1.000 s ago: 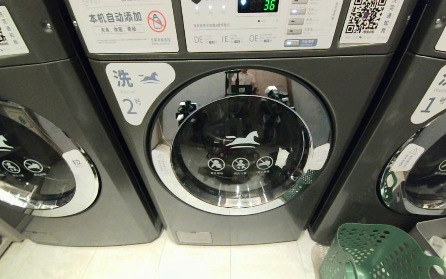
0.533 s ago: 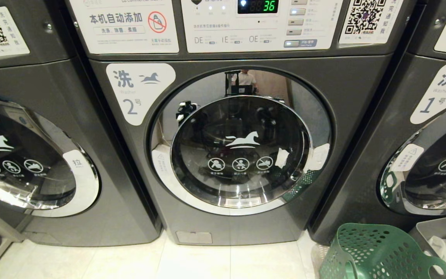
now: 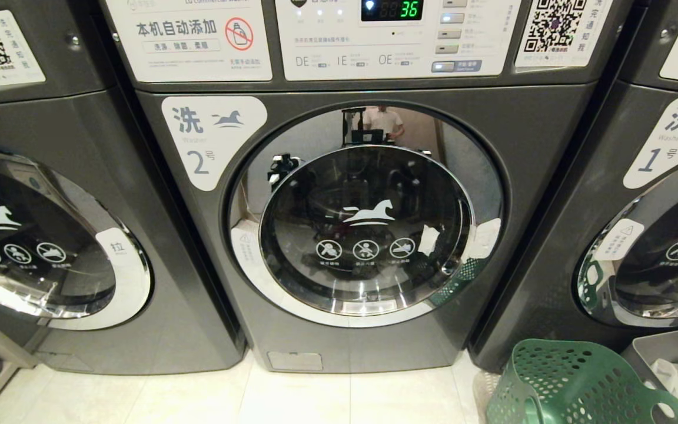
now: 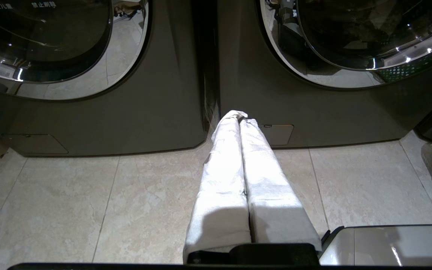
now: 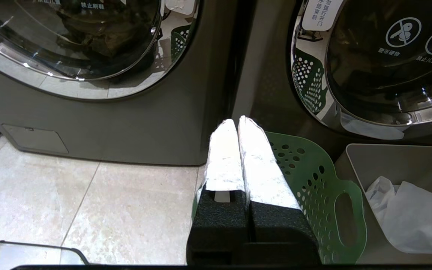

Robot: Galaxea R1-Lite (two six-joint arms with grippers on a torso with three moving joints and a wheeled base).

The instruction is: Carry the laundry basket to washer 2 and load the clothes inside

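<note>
The laundry basket [image 3: 574,383] is seen standing on the tiled floor [image 3: 292,400] at the lower right of the head view, in front of the gap between washer 2 [image 3: 362,212] and the machine labelled "1" [image 3: 657,235]; what lies inside the basket cannot be told. Just beside it, further right, a plain grey bin [image 3: 668,353] is set, and crumpled white material [image 5: 407,213] is held in it, as the right wrist view shows clearly.

The round door of washer 2 is closed. Dark bundled fabric is glimpsed behind its glass in the right wrist view only. On its white label [image 3: 212,138] a blue "2", the word "Washer" and a horse logo are read. A green "36" is lit on the display [image 3: 392,9], and QR stickers are fixed to the panels above.

Neither arm is shown in the head view. In the wrist views, the left hand [image 4: 238,116] is seen with white-wrapped fingers pressed together, holding nothing, above the floor before the machines. The right hand [image 5: 236,122] is likewise closed and empty, over the basket's near rim.
</note>
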